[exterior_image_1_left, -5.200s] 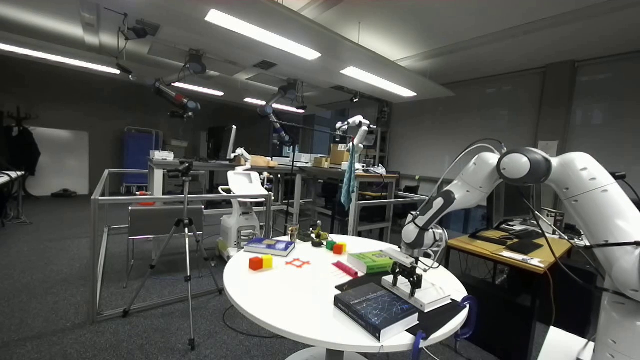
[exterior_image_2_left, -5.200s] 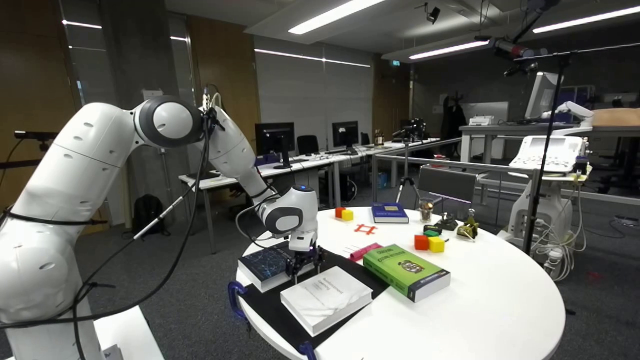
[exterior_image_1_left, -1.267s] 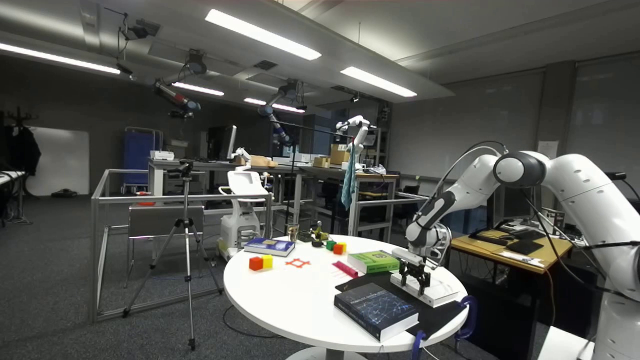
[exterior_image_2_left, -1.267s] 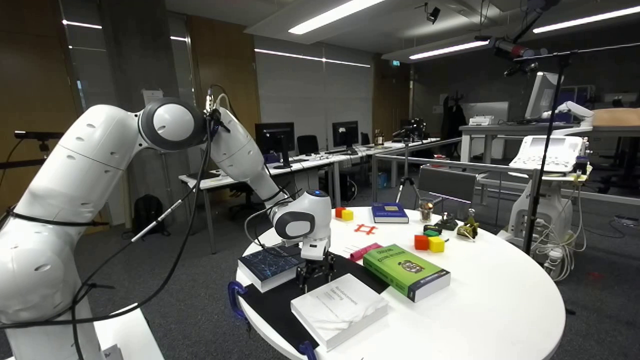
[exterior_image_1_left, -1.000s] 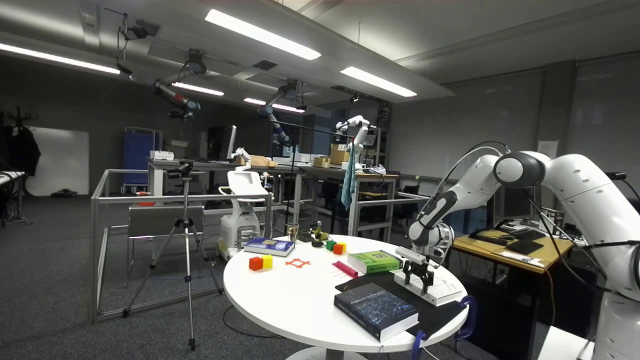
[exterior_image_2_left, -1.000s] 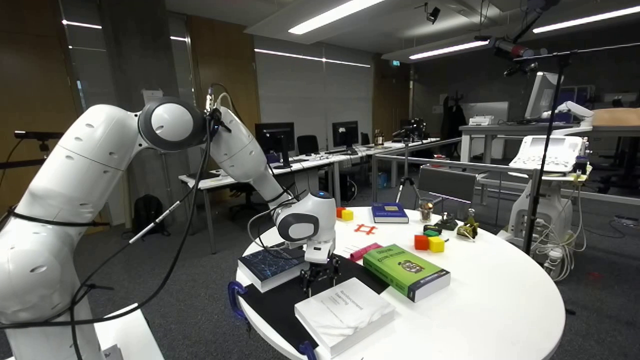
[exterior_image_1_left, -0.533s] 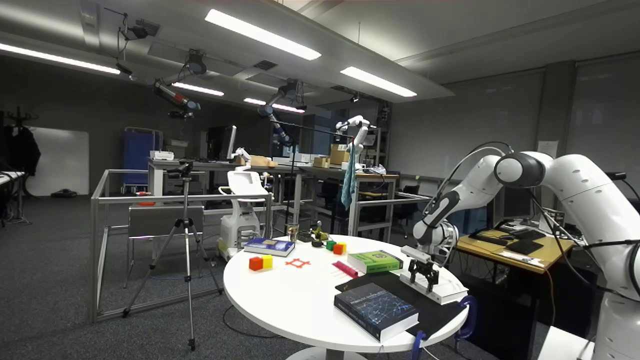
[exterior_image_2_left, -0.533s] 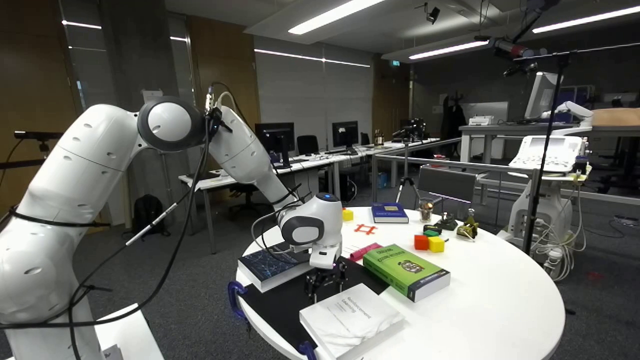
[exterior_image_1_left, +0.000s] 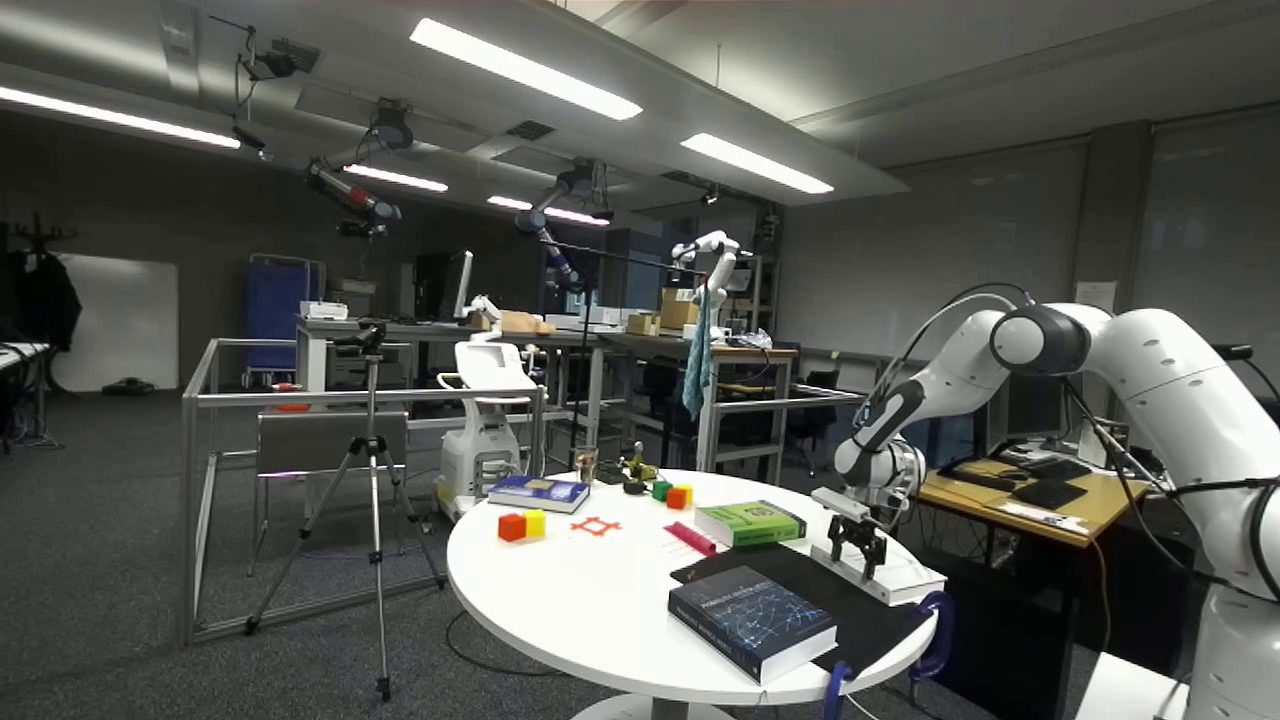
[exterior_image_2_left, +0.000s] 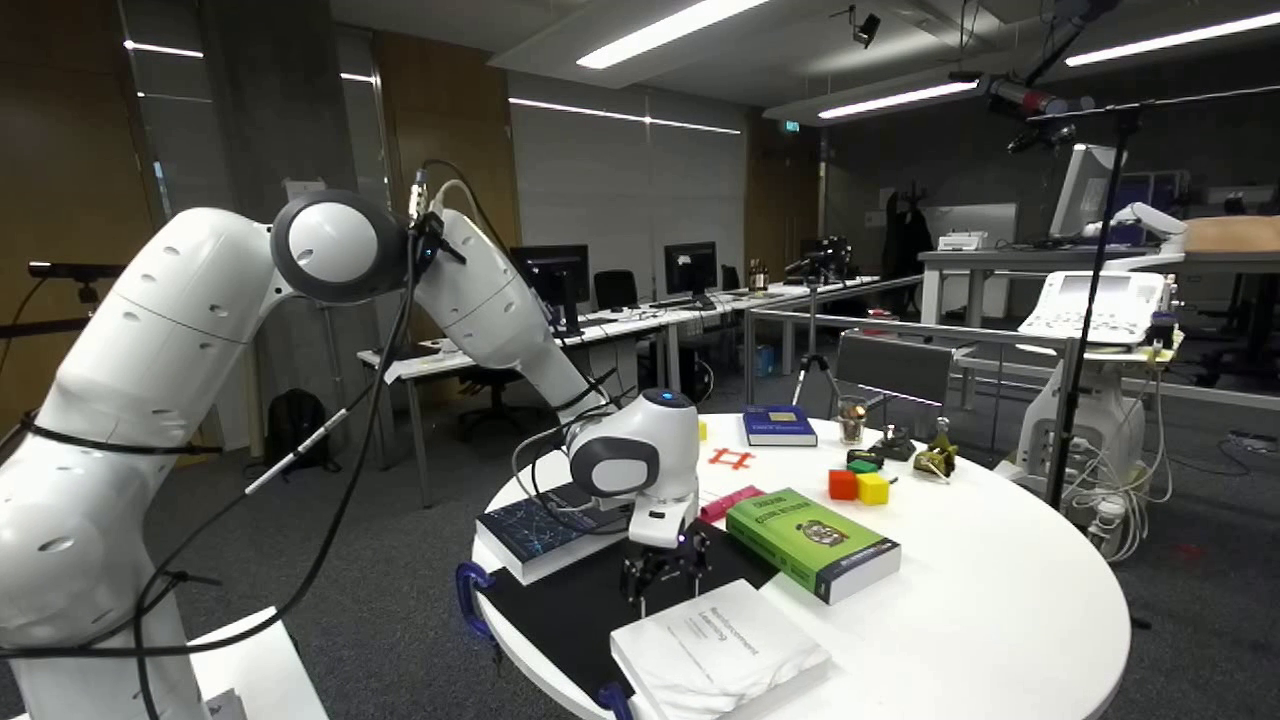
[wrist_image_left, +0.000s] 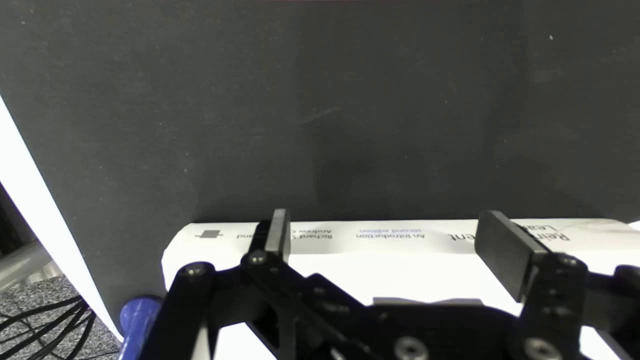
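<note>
Partner: What does the wrist view give that the rest don't?
Me: Upside-down lettering on the spine (wrist_image_left: 380, 245) of the white book (exterior_image_2_left: 718, 650): "An Introduction", "second edition". Also the state of my gripper (wrist_image_left: 390, 237): spread wide, flat pads (wrist_image_left: 505, 255) facing each other across a stretch of spine. Front cover (wrist_image_left: 395, 275) there is bleached blank; in an exterior view its title (exterior_image_2_left: 735, 630) reads clearly. Same view, fingertips (exterior_image_2_left: 643, 604) end behind the cover's edge. Touching the spine or just beside it, can't tell.

Partner: Book's place?
Me: Flat near the rim of the table (exterior_image_1_left: 590, 600), straddling the edge of the black mat (wrist_image_left: 320, 100).

Partner: And its lie?
Me: Cover up. Long axis follows the spine, running side to side in the wrist view. Spine faces the dark book (exterior_image_1_left: 753, 612); top end towards the green book (exterior_image_2_left: 815, 545), foot towards a blue clamp (wrist_image_left: 137, 325).

Partner: Surfaces?
Me: White book: thick rectangular slab, smooth cover, pale grey veining like marble. Mat: dull, flecked with pale specks, one faint scratch. Table: round, white, plain. Dark book: cover webbed with fine bluish lines. My fingers: black jointed links, round bolt heads, grey pads.
</note>
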